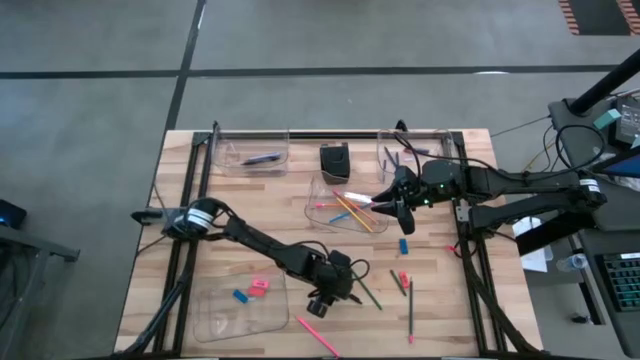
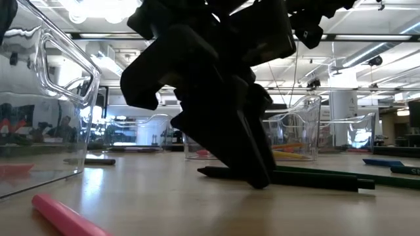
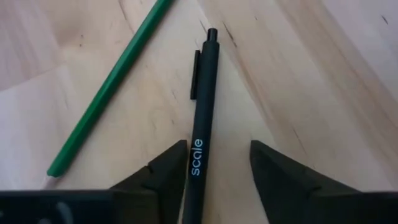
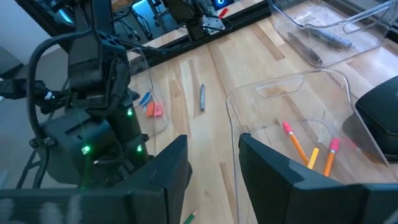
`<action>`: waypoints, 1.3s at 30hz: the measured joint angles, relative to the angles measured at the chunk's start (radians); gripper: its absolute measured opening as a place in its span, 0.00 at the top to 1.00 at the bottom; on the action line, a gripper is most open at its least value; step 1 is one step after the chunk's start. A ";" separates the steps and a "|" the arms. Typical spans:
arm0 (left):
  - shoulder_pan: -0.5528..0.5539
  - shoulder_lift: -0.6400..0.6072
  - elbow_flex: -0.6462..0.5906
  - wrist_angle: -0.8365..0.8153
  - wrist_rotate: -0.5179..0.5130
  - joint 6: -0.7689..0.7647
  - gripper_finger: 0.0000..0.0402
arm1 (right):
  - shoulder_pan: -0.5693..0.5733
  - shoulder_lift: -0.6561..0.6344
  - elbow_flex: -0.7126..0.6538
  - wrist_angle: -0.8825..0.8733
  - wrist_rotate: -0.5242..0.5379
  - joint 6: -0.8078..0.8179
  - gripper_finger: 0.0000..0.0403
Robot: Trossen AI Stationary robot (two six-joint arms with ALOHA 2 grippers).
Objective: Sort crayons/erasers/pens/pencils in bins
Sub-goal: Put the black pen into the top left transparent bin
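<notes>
A black pen (image 3: 202, 124) printed "scale" lies flat on the wooden table (image 1: 450, 300). It also shows in the low view (image 2: 315, 178). My left gripper (image 1: 325, 295) is open and points down at the table, one finger on each side of the pen's barrel (image 3: 214, 162). A green pencil (image 3: 109, 93) lies beside it. My right gripper (image 1: 385, 205) is open and empty (image 4: 213, 146) above the middle clear bin (image 1: 322, 215), which holds orange, yellow and pink pencils (image 4: 311, 155). My left gripper comes at the pen from above, its fingers astride the barrel's lower half (image 3: 198, 180). One finger (image 3: 168, 174) lies right against the barrel and the other stands apart. I cannot tell whether the near finger touches it. The pen lies on the table.
A clear bin (image 1: 240, 310) at the near left holds blue and pink erasers. Two more bins (image 1: 250, 155) (image 1: 410, 152) and a black box (image 1: 335, 160) stand at the far edge. A blue eraser (image 1: 403, 245), a red eraser (image 1: 403, 278) and loose pencils (image 1: 410, 312) (image 1: 318, 335) lie nearby.
</notes>
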 joint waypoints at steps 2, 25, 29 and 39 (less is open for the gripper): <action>0.005 0.000 -0.013 0.003 0.001 0.001 0.67 | 0.000 0.000 0.000 0.000 0.000 0.000 0.67; 0.016 -0.119 -0.014 -0.063 -0.032 0.057 0.98 | 0.000 0.000 0.000 0.000 0.000 0.000 0.67; 0.014 -0.186 -0.015 -0.105 -0.068 0.058 0.98 | 0.002 0.000 0.000 0.000 0.000 0.000 0.67; 0.015 -0.419 -0.047 -0.305 -0.254 0.056 0.98 | 0.002 0.000 0.000 -0.001 0.000 0.037 0.67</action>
